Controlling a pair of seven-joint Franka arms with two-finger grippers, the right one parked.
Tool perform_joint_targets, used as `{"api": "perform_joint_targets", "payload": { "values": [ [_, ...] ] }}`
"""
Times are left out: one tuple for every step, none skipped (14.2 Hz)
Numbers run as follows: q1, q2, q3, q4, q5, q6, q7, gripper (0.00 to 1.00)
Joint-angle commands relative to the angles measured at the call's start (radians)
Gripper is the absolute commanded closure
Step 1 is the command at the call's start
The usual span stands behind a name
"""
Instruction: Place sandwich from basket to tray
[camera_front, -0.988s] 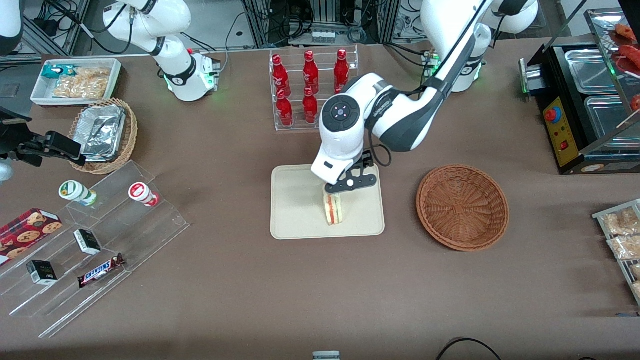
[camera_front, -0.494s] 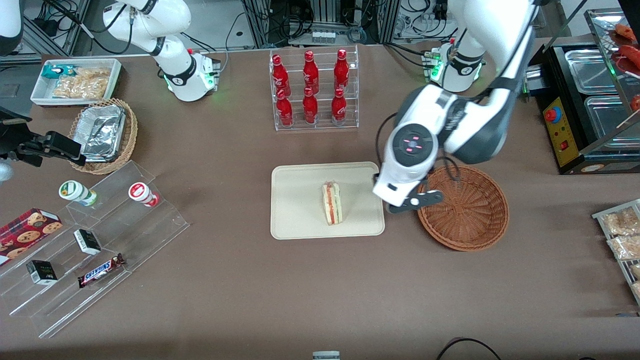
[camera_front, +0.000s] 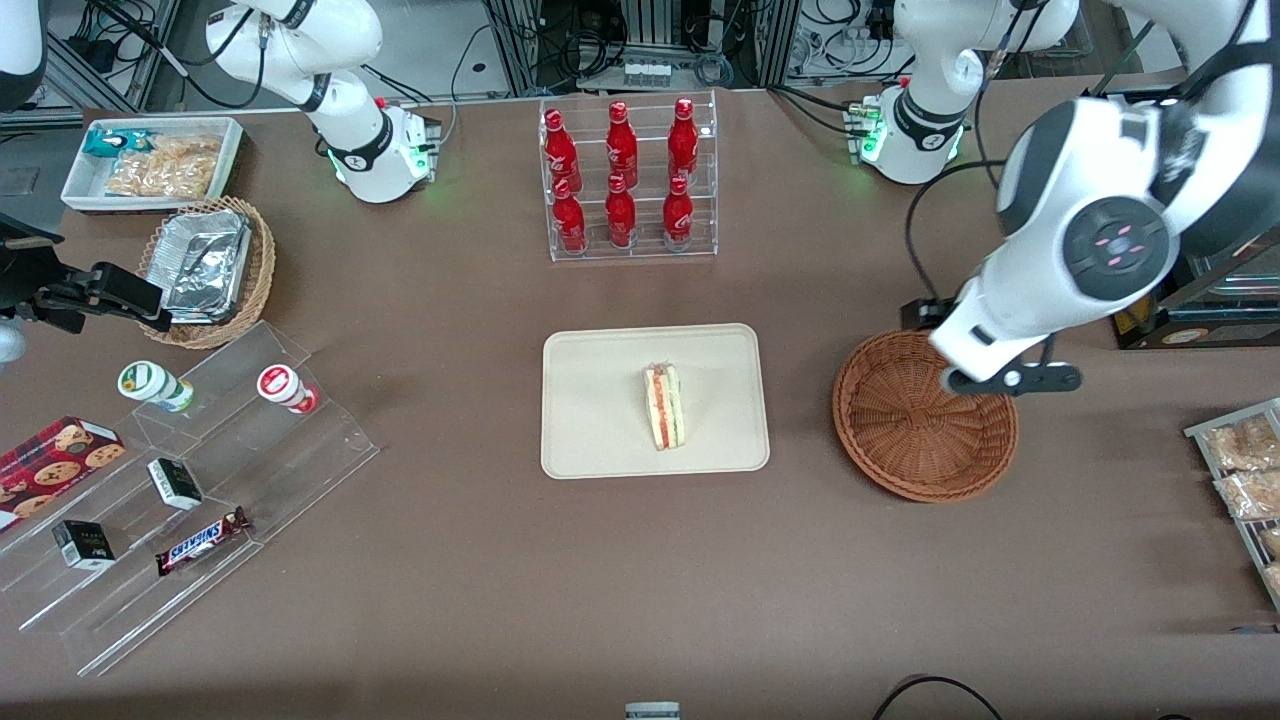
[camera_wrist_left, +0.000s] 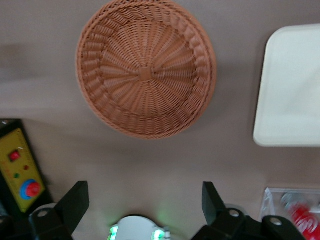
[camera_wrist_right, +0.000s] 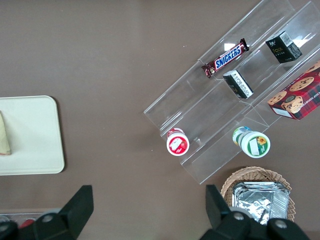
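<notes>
Wicker basket (camera_front: 925, 420) beneath apparently open end effector (camera_wrist_left: 145, 212).

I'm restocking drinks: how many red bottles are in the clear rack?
6 red bottles stand in the clear rack, three in the row nearer the front camera and three in the row farther from it; none looks hidden. The gripper hangs open above the basket.

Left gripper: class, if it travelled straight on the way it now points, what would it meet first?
Probably the basket. The open gripper points downward above that spot, though its height is unclear.
</notes>
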Motion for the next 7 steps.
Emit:
{"api": "perform_joint_targets", "payload": {
  "values": [
    [0.057, -0.085, -0.008, -0.038, -0.021, -0.004, 0.164, 0.0],
    [0.075, -0.108, -0.007, -0.034, -0.027, -0.004, 0.203, 0.0],
    [0.077, -0.12, 0.014, -0.029, -0.028, -0.003, 0.212, 0.0],
    [0.076, -0.132, 0.051, -0.025, -0.039, 0.004, 0.217, 0.0],
    [0.076, -0.14, 0.067, -0.013, -0.066, 0.004, 0.218, 0.0],
    [0.076, -0.145, 0.096, -0.006, -0.077, 0.005, 0.218, 0.0],
    [0.074, -0.152, 0.114, 0.001, -0.077, 0.005, 0.218, 0.0]
  ]
}}
